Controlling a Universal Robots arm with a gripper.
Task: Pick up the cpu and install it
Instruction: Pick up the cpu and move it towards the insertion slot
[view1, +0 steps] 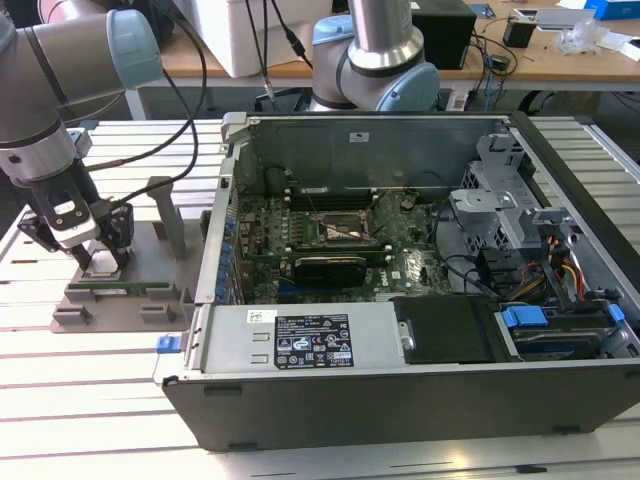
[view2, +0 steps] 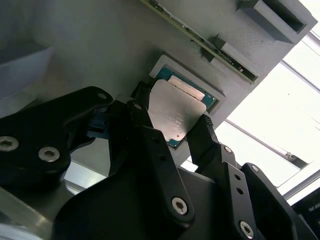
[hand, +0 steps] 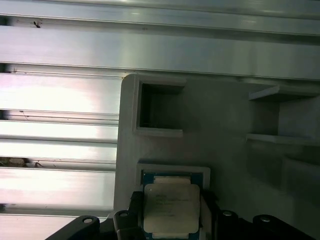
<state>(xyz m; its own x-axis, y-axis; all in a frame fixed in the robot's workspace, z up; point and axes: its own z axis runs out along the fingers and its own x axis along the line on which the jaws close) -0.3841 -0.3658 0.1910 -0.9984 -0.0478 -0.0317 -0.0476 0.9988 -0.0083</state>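
At the exterior view's left, the arm's black two-fingered hand (view1: 90, 255) hangs low over a flat grey plastic tray with upright posts (view1: 112, 312). The tray lies on the slatted aluminium bench (view1: 80, 400).

In both wrist views the cpu (view2: 175, 112) (hand: 171, 207), a small flat square chip with a shiny silver top plate and a thin green rim, is at a square framed recess in that tray. The two black fingers (view2: 141, 120) are clamped against its opposite edges. Whether the chip rests on the recess floor or is just clear of it cannot be told.

A long narrow green memory stick (view2: 192, 34) stands on edge in the tray, near the recess.

Just beside the tray, toward the exterior view's right, a large black and grey computer case (view1: 400, 400) lies open. Its green motherboard (view1: 330, 265) is exposed, and the square metal-framed socket (view1: 340, 230) near the board's middle is well apart from the hand.
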